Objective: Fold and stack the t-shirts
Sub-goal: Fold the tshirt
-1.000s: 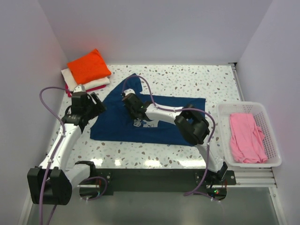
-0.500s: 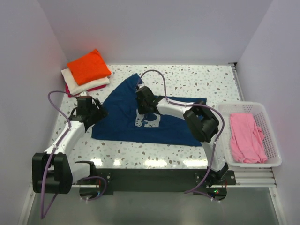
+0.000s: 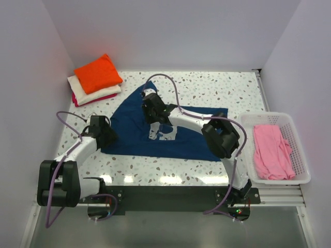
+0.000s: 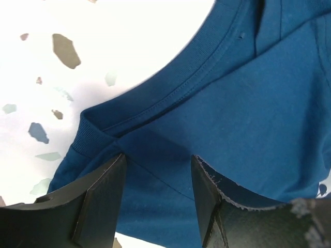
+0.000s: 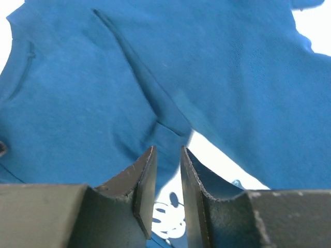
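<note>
The navy blue t-shirt (image 3: 181, 134) lies spread on the table with its pale chest print (image 3: 161, 133) facing up. My left gripper (image 3: 107, 136) is open, low over the shirt's left edge; in the left wrist view (image 4: 158, 170) its jaws straddle navy cloth (image 4: 248, 103) beside a ribbed hem. My right gripper (image 3: 153, 112) hovers over the shirt's upper middle. In the right wrist view (image 5: 166, 170) its jaws stand a narrow gap apart with nothing between them, above a crease in the navy cloth (image 5: 103, 93) and the print (image 5: 170, 217).
A folded stack stands at the back left: orange tee (image 3: 97, 73) on a cream one (image 3: 98, 93) on a magenta one (image 3: 83, 101). A pink tee (image 3: 271, 150) lies in the white slotted basket (image 3: 248, 121) at the right.
My left gripper has moved nearer along the shirt's left edge and lower. My right gripper swung right over the shirt, then a little back left.
</note>
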